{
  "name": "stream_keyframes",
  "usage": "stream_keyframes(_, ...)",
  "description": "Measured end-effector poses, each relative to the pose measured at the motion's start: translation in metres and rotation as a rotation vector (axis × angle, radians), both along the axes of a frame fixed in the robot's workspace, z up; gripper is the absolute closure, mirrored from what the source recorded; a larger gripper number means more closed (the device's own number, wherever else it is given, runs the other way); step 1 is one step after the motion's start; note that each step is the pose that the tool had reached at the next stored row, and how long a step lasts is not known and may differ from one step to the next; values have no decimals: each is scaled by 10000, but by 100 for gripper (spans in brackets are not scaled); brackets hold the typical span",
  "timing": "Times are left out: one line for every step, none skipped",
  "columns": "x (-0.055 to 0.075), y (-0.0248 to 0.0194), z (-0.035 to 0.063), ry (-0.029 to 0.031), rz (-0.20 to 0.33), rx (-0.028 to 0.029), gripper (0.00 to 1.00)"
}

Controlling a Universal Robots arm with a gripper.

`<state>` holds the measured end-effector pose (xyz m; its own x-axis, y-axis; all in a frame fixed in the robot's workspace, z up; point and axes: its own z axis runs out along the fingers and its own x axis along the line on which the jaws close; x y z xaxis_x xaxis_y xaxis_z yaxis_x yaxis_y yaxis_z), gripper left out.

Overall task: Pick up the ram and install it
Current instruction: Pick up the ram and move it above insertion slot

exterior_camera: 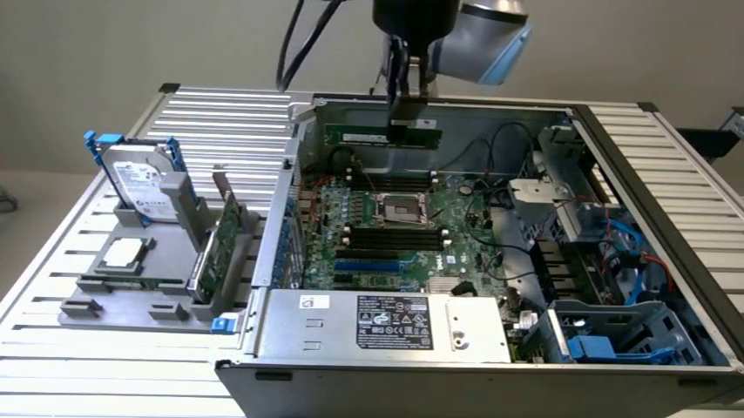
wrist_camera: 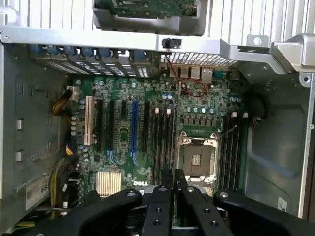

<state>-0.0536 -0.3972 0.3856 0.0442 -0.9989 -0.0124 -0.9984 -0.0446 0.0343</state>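
- Jaws pinch the ram (exterior_camera: 361, 136) from above, pressed together on its two flat faces. The grip sits toward the stick's end on the exterior view's right, so most of the ram juts out from the jaws toward the exterior view's left.
- The ram hangs level on its long edge, lifted clear of the board, over the far side of the open computer case (exterior_camera: 465, 387) (wrist_camera: 275, 147).
- Straight below the jaws lies the motherboard (exterior_camera: 465, 222) (wrist_camera: 147, 98). Its processor socket (exterior_camera: 407, 209) (wrist_camera: 197, 158) sits nearly under them.
- Long black memory slots (exterior_camera: 395, 239) (wrist_camera: 162, 142) run on both sides of the socket, just beside the spot under the jaws.
- Nearer the camera than the jaws, a grey power supply (exterior_camera: 384, 322) fills the front of the case.
- Well off to the exterior view's left of the jaws, outside the case, a grey holder (exterior_camera: 128, 287) stands on the slatted worktop (exterior_camera: 93, 374).
- In that holder a hard drive (exterior_camera: 138, 187) stands upright and a green expansion card (exterior_camera: 213, 252) stands on edge.
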Motion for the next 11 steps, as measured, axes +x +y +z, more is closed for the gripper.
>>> stream_keyframes(29, 25, -2, 0, 0, 1, 87)
stream_keyframes(59, 50, -3, 0, 0, 0, 87)
stream_keyframes(90, 73, -5, -1, -1, 1, 87)
stream_keyframes(126, 98, -6, 0, -2, 1, 87)
stream_keyframes(159, 120, -8, 0, 0, 0, 87)
stream_keyframes(193, 142, -9, 0, 0, 1, 87)
stream_keyframes(219, 162, -11, -1, 0, 1, 87)
stream_keyframes(238, 181, -13, 0, -1, 1, 87)
stream_keyframes(248, 199, -16, 0, -4, 0, 87)
stream_keyframes(252, 216, -19, 0, -12, 1, 87)
stream_keyframes(253, 227, -22, 1, -30, 0, 87)
